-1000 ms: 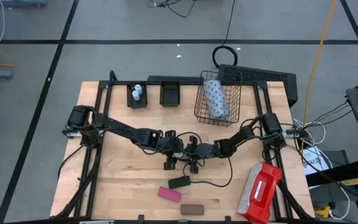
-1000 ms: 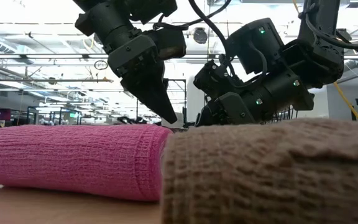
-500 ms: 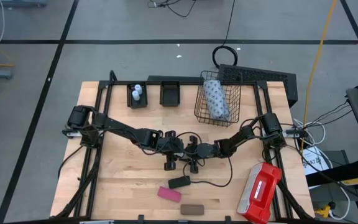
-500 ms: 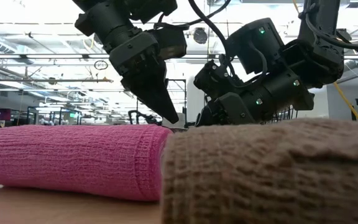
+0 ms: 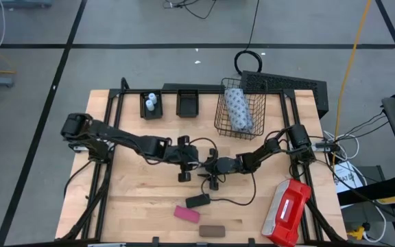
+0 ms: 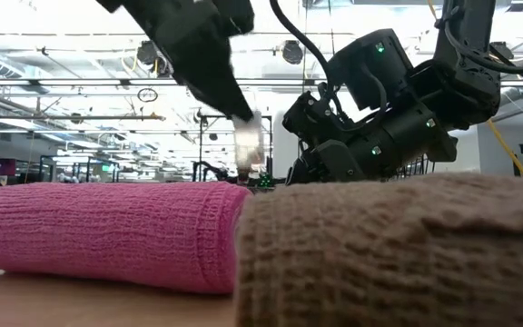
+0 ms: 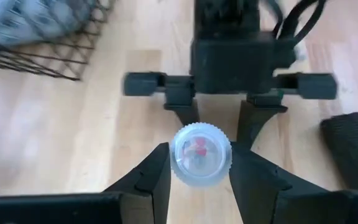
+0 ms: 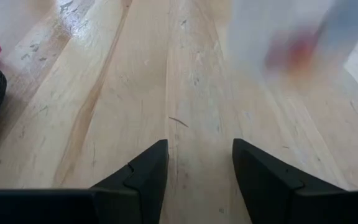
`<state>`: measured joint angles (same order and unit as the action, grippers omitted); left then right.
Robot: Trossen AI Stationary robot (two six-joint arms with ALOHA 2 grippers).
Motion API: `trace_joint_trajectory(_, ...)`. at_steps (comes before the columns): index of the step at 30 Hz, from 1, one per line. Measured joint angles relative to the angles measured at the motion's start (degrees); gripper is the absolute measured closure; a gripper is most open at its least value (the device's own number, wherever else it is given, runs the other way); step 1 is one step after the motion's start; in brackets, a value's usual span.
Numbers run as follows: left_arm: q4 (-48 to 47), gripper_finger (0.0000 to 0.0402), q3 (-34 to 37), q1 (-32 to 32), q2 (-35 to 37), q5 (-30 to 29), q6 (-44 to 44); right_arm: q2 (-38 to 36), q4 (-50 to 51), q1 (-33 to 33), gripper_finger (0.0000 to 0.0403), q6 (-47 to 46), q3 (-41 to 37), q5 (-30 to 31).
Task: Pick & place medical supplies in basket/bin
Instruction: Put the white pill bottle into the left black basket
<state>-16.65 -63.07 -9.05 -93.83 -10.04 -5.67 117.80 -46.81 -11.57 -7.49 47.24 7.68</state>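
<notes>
I see the left gripper [image 7: 199,163] holding a small white vial [image 7: 201,154] between its fingers, above the table in front of the wire basket [image 5: 240,108]. The right gripper [image 8: 199,163], just beside it, has its fingers apart and holds nothing.

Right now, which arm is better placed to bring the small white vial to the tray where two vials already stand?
The left. Its pincer already grips the vial, and that tray lies on its side of the table. The right pincer is open and holds nothing.
</notes>
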Motion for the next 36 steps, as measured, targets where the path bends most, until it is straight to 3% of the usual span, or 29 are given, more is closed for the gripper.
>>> trace_joint_trajectory(7,-12.8,0.0263,0.0,0.8,8.5,-8.2,-1.1,0.0,-0.1,0.0,0.0234,-0.7,0.0,-0.2)
trace_joint_trajectory(14,-19.6,0.0265,1.2,5.4,16.4,-15.5,-3.0,0.0,-0.1,0.0,0.0233,-0.8,0.0,-0.2)
trace_joint_trajectory(23,-16.1,0.0265,12.3,19.0,27.3,-15.3,-4.2,0.0,0.0,0.0,0.0237,-0.8,-0.1,-0.2)
trace_joint_trajectory(29,-10.2,0.0265,23.2,30.5,35.6,-10.1,-6.3,-0.1,0.1,0.3,0.0239,-0.8,-0.1,-0.4)
trace_joint_trajectory(36,-9.3,0.0265,27.2,40.6,38.7,-9.5,-9.7,-0.1,-0.3,0.7,0.0238,-0.8,-0.2,-0.5)
